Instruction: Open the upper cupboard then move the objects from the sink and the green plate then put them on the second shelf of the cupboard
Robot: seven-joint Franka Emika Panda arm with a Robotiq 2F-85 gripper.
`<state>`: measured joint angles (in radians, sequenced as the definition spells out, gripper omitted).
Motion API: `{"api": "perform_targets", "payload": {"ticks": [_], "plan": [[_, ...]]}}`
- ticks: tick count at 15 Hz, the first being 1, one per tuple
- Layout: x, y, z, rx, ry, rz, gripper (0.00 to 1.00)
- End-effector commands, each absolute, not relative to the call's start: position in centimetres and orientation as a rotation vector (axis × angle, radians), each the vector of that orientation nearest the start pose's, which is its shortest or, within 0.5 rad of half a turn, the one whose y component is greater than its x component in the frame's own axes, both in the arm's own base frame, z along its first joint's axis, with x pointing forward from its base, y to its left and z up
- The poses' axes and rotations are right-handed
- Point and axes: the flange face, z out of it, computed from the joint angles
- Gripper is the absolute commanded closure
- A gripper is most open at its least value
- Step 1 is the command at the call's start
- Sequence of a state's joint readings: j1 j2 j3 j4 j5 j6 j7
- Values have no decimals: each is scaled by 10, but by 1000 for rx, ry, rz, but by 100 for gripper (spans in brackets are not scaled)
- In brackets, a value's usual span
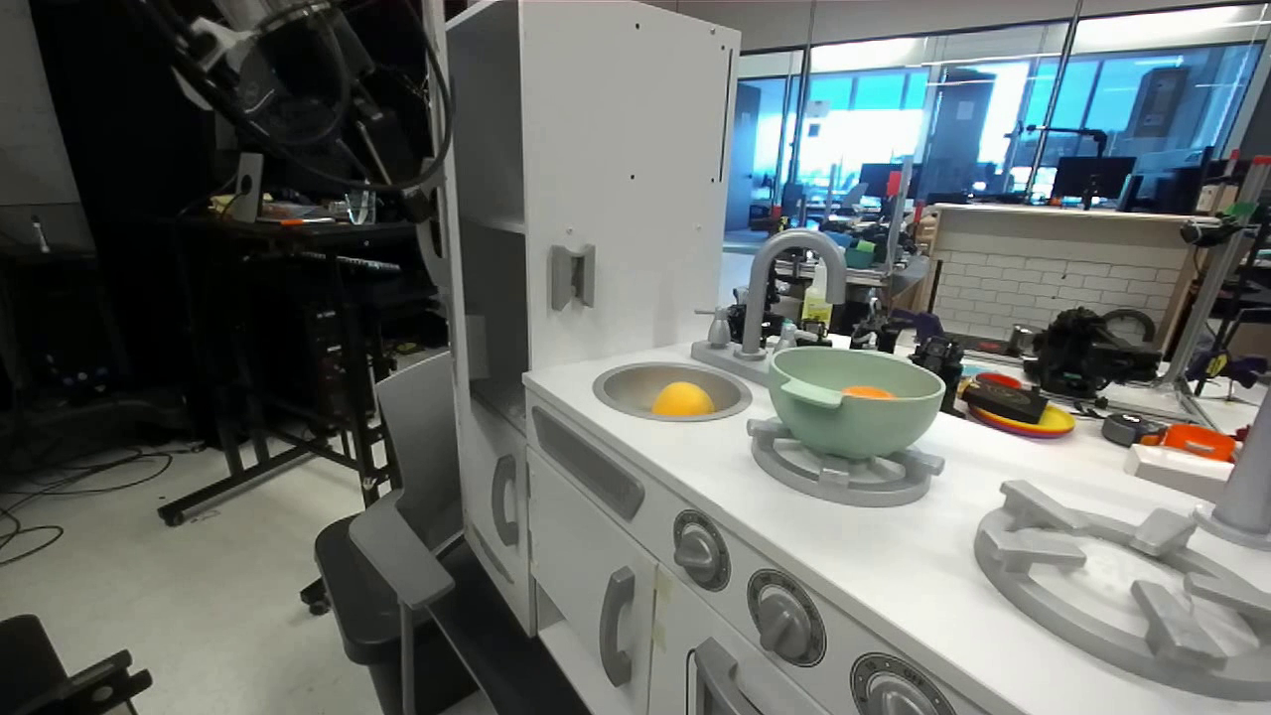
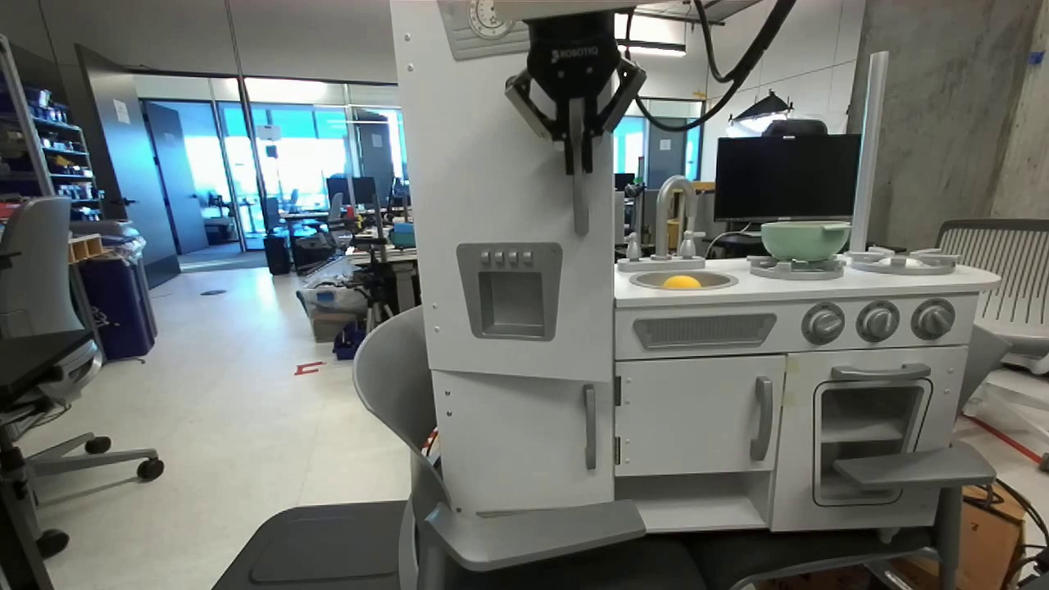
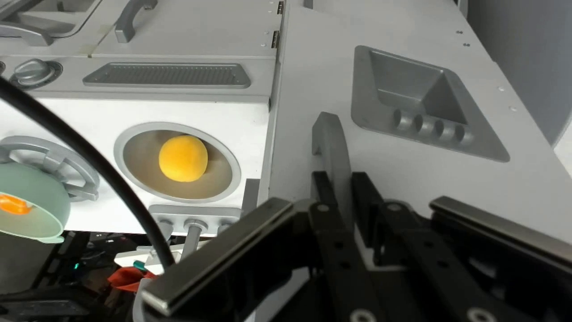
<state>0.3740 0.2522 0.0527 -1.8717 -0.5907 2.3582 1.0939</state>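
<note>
One yellow-orange toy food piece (image 3: 183, 158) sits in the round grey sink (image 1: 626, 387) set into a white tabletop (image 1: 685, 452), while a deeper orange piece (image 1: 869, 393) lies inside the pale green bowl (image 1: 856, 422), only its top showing above the rim in an exterior view. Left of the sink, at the tall white upper cupboard (image 1: 626, 189), a black gripper (image 2: 578, 160) has its jaws drawn tight around the long grey handle (image 2: 581, 215) of the white door (image 2: 492, 188), one jaw on each side, as the wrist view shows. The door stands ajar, its right edge jutting out toward the near side, and an exterior view shows the dim inside of the cupboard with a shelf (image 1: 498, 226) across it. A grey panel (image 2: 467, 287) with a square recess is fixed to the lower part of the door, below and left of the handle. A grey faucet (image 1: 758, 298) rises on the far side of the sink, and the bowl rests upright on a burner ring (image 1: 834, 482) to the sink's right, with a second ring (image 1: 1177, 626) farther right. Below the tabletop, at right, three round dials (image 2: 877, 321) sit in a row, and a grey chair (image 2: 389, 369) stands on the near side of the cupboard, at left.
</note>
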Motion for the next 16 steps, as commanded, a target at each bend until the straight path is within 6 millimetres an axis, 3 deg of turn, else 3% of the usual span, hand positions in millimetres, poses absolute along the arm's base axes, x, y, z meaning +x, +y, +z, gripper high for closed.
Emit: {"api": "perform_targets", "payload": {"ticks": [1,5,6,7,8,10,12,13,15,16], "plan": [[537,282,389,-3212,389,-770,96],[490,327,390,-3205,337,-783,96],[477,339,388,-3204,312,-779,59],[467,344,383,-3204,274,-767,57],[449,362,384,-3219,214,-747,52],[409,385,371,-3252,73,-699,36],[363,417,370,-3275,-88,-659,21],[346,420,366,-3277,-154,-648,15],[317,432,385,-3309,-260,-593,1],[308,424,391,-3328,-288,-580,0]]}}
